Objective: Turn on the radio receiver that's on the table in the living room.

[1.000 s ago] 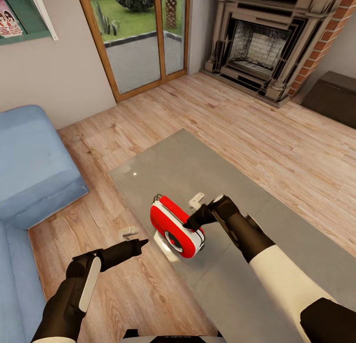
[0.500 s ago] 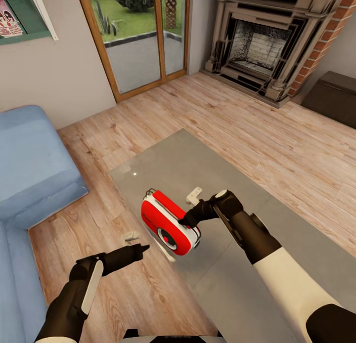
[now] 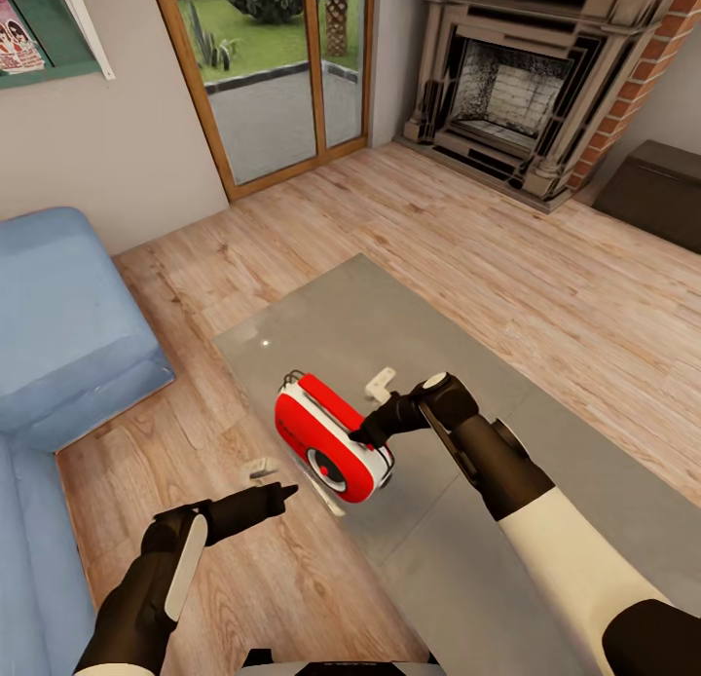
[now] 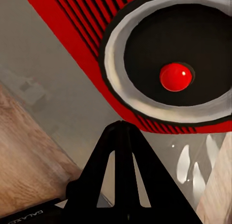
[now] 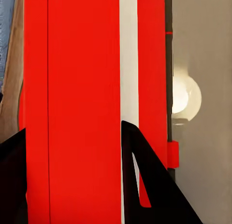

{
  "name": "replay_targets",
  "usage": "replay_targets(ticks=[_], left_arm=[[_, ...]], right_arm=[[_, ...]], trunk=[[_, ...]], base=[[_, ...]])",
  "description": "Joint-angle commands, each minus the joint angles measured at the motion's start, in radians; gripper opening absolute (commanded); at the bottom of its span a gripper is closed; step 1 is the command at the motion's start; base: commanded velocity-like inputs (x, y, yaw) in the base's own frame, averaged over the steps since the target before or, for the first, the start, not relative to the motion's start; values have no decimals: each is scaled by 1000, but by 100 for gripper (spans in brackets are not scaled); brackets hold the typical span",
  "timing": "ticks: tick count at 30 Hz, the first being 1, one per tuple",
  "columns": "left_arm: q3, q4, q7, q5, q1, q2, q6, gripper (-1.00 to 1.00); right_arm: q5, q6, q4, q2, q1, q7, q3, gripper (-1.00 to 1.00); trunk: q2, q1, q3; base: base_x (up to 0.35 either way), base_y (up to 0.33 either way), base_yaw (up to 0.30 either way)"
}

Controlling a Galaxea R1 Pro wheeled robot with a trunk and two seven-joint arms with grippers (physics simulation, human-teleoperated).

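I'm holding the radio receiver (image 3: 329,442) in the right gripper (image 3: 368,436), jaws clamped round its body; since 1 s ago it's shifting twd the bench (image 3: 389,316) edge. Left gripper (image 3: 282,490), jaws closed, is nearing the dial to press.

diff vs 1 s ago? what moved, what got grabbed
The radio receiver moved leftward above the table, toward its left edge, the right pincer moving with it at its side; the right wrist view shows the red body between the pincer's fingers. The left pincer moved slightly, pointing at the dial face. Nothing let go. Camera, sofa and fireplace unchanged.
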Motion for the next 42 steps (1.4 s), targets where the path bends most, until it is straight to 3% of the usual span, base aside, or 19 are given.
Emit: replay_targets(ticks=[1,3,6,10,32,35,38,42], left_arm=[[0,0,0,1,0,-1,0,-100],[-1,-1,0,2,0,-8,-1,-100],[-3,-2,1,-2,0,-44,-2,-100],[-2,-4,2,-1,-13,-62,-2,-100],[-3,13,1,-4,-21,-77,-7,-100],[-3,13,1,-4,-21,-76,-7,-100],[-4,13,0,-4,-21,-74,-7,-100],[-9,15,-2,-6,-21,-70,-7,-100]], right_arm=[[-11,4,0,2,0,11,0,-100],[-11,5,0,3,0,22,1,-100],[-10,7,0,6,0,33,21,-100],[-9,9,0,6,0,35,38,-100],[-3,33,-20,4,0,16,31,-100],[2,65,-24,-2,0,-55,3,-100],[7,119,-36,-6,0,-178,-32,-100],[10,119,-81,-8,0,-292,-42,-100]], trunk=[[0,0,0],[0,0,0],[0,0,0],[0,0,0],[0,0,0],[0,0,0],[0,0,0],[0,0,0]], base=[[0,0,0],[0,0,0],[0,0,0],[0,0,0],[0,0,0],[0,0,0],[0,0,0],[0,0,0]])
